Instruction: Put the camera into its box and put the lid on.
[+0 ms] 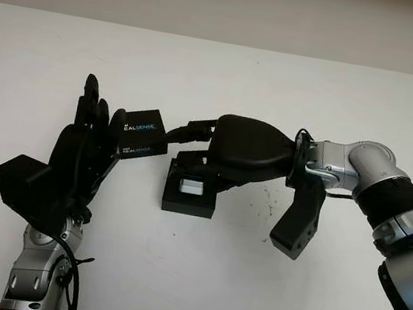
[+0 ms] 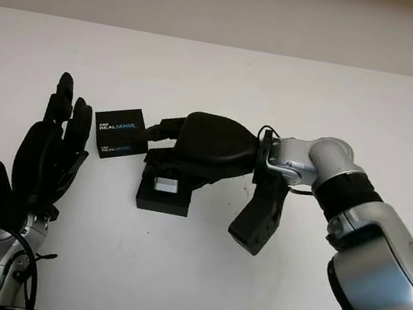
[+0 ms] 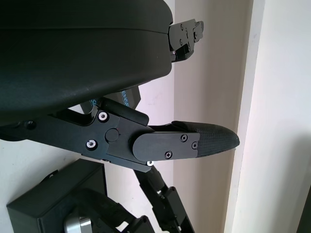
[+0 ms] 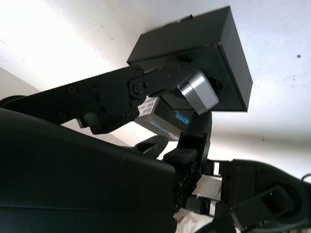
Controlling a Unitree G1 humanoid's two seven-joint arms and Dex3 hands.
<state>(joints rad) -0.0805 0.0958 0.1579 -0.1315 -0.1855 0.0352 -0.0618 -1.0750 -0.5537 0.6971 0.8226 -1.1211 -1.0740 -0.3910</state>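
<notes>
- Our right hand (image 1: pixel 221 161) reaches in from the right and sits low over the open black box (image 1: pixel 190 192), fingers curled around the silver camera (image 1: pixel 190 187).
- In the right wrist view we see the camera (image 4: pixel 197 92) pinched between the fingers (image 4: pixel 146 85), its metal end at the box's (image 4: pixel 194 53) opening; whether it already touches the box floor we cannot tell.
- The right forearm lies nearly level across the table (image 1: pixel 220 71), wrist bent, with the wrist camera housing hanging down beside it.
- Just beyond the right fingertips, on the side toward our left hand, lies the black lid (image 1: pixel 144 134), flat on the table and apart from the box.
- The lid reads "REALSENSE" in white and blue letters, clearest in the right eye view (image 2: pixel 120 132).
- Our left hand (image 1: pixel 81 151) stands upright just beside the lid, open, holding nothing, palm turned toward the lid; its fingertips point away from the robot.
- Nothing else lies between the hands; the white table carries a few faint dark specks near the box.
</notes>
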